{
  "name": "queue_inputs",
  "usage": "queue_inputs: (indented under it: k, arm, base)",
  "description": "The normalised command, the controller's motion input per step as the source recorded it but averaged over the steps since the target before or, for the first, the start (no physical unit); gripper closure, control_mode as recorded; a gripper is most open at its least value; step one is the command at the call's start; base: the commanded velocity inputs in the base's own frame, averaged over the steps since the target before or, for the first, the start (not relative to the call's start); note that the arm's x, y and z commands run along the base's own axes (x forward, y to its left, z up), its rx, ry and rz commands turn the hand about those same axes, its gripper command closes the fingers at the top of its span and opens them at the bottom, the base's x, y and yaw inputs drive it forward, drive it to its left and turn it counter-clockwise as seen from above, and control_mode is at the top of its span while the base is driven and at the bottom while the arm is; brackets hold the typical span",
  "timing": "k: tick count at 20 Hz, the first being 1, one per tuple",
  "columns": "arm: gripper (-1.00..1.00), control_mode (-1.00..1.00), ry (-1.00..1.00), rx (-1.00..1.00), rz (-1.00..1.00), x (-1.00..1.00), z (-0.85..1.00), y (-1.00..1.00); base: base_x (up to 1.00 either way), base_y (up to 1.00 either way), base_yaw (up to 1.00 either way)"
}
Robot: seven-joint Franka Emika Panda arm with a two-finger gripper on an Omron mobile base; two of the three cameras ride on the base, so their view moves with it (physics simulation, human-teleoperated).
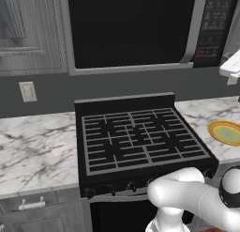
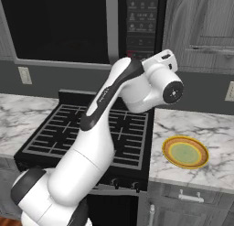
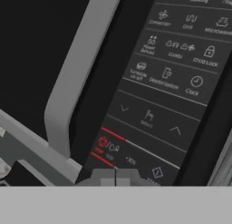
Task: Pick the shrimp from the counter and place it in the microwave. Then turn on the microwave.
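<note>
Black keypad panel (image 3: 174, 78) sits right in front of the hand view; the gripper (image 3: 116, 177) is up at its bottom rows, fingers pinched together, nothing between them. Tips look aimed at the lower strip near the red-marked button (image 3: 107, 148), touching or just short of it, can't tell which.

Microwave (image 1: 131, 29) door is closed, grey handle (image 3: 74, 82) beside the panel. Shrimp isn't visible on the counter (image 2: 201, 124) or on the yellow-rimmed green plate (image 2: 185, 153). My read is it's already inside behind the dark door, but that's unconfirmed through the glass.

So we're on the last step: press start.

Risks from here:
- Wrong key. The red-marked button sits tight among neighbours in the bottom rows, and the labels are blurred. A small sideways offset hits an adjacent key, or the red one may be stop rather than start.
- Glancing press. The hand comes in tilted to the panel, so the closed tips could slide off instead of pushing straight in.
- Short press. If the arm stops just shy of the surface, nothing registers.
- Arm is stretched up and forward over the stove (image 1: 140, 137), wrist high near the panel; little margin left for a corrective push.
</note>
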Motion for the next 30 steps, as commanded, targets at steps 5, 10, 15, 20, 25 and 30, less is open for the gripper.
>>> queue_inputs:
  k: [5,10,15,20,25,30]
  arm:
    - [1.00,-1.00,-0.03,0.00,0.00,0.13,0.00,0.00]
    - [1.00,-1.00,-0.01,0.00,0.00,0.13,-0.03,0.00]
    - [1.00,-1.00,0.00,0.00,0.00,0.09,-0.06,0.00]
    - [1.00,-1.00,0.00,0.00,0.00,0.15,0.00,0.00]
    - [1.00,-1.00,0.00,0.00,0.00,0.16,0.00,0.00]
    - [1.00,-1.00,0.00,0.00,0.00,0.17,0.00,0.00]
  base:
    - [0.00,0.00,0.00]
    - [0.00,0.00,0.00]
    - [0.00,0.00,0.00]
    - [0.00,0.00,0.00]
    - [0.00,0.00,0.00]
    - [0.00,0.00,0.00]
